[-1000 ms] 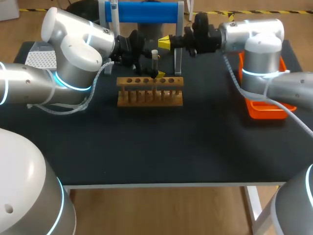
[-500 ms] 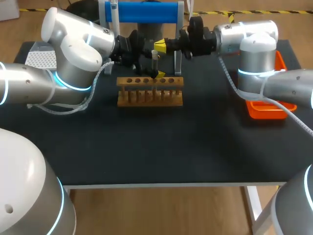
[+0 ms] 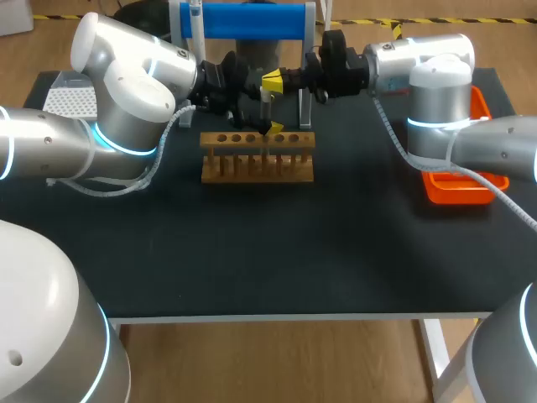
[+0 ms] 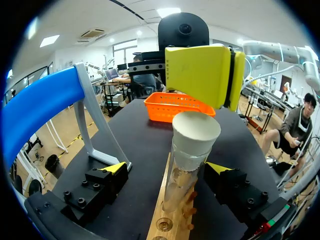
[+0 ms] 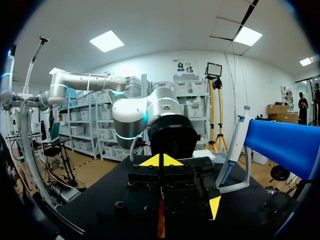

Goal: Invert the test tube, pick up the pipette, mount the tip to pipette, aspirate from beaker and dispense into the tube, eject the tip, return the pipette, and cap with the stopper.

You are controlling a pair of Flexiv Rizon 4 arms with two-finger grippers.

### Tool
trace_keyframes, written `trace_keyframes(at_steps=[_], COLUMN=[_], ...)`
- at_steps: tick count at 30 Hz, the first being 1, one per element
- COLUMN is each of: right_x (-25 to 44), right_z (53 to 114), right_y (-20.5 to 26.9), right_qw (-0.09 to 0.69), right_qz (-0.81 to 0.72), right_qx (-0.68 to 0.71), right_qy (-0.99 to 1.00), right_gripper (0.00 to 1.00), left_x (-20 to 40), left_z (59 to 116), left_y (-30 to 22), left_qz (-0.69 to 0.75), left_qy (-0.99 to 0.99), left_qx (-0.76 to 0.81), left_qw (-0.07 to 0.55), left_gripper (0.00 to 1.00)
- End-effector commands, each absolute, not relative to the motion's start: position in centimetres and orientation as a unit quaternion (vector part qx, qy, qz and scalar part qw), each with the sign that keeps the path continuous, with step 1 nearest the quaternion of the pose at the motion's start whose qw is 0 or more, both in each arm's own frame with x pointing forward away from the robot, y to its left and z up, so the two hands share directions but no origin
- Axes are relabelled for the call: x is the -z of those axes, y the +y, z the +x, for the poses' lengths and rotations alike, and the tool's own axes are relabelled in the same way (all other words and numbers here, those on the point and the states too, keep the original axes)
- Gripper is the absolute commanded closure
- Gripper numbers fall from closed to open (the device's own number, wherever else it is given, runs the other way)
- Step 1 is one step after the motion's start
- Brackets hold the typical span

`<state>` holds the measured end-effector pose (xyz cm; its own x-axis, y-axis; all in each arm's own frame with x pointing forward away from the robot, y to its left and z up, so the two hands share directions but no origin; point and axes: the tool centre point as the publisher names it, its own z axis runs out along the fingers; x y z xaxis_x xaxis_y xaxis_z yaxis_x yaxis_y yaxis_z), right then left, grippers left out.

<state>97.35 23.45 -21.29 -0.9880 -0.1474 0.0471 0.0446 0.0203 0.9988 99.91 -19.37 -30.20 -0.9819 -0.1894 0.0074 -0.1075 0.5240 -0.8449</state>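
Far to the left of the wooden rack (image 3: 258,157) on the desk (image 3: 336,252) sits the white tip box (image 3: 67,101). Behind the rack the pipette (image 5: 234,145) hangs on the blue stand (image 3: 243,21), so that part of the job looks finished. The left hand (image 4: 166,169) is low at the rack with its fingers spread either side of the test tube (image 3: 266,107), near the glass but not touching it, gripping nothing. The tube stands upright in one of the rack's holes, and the white stopper (image 4: 196,131) sits in its mouth. Directly above the rack is the right hand (image 3: 273,81), fingers closed together with nothing between them, their tips at the stopper's top (touching or just clear, I cannot tell). Well to the right of the rack lies the orange basket (image 3: 445,197). The step in hand is, I judge, the last one, capping. The next move probably calls for a straight, gentle push down so the stopper seats without tipping the tube, then both hands drawing clear of the rack.
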Motion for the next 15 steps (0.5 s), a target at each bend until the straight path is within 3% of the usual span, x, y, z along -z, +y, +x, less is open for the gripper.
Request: trace_keyframes(at_steps=[1,15], right_x=[21.5,22.9], right_z=[97.4,97.7], right_y=[23.7,24.0], right_qw=[0.069,0.075], right_qz=[0.036,0.031], right_qx=[0.699,0.696], right_qy=[-0.711,-0.713], right_gripper=[1.0,1.0], left_x=[30.2,30.2], left_z=[100.0,100.0], left_y=[-19.3,-19.3], left_qz=[-0.084,-0.084], left_qy=[0.872,0.872], left_qx=[0.48,0.48], left_qw=[0.041,0.041], left_gripper=[0.0,0.0])
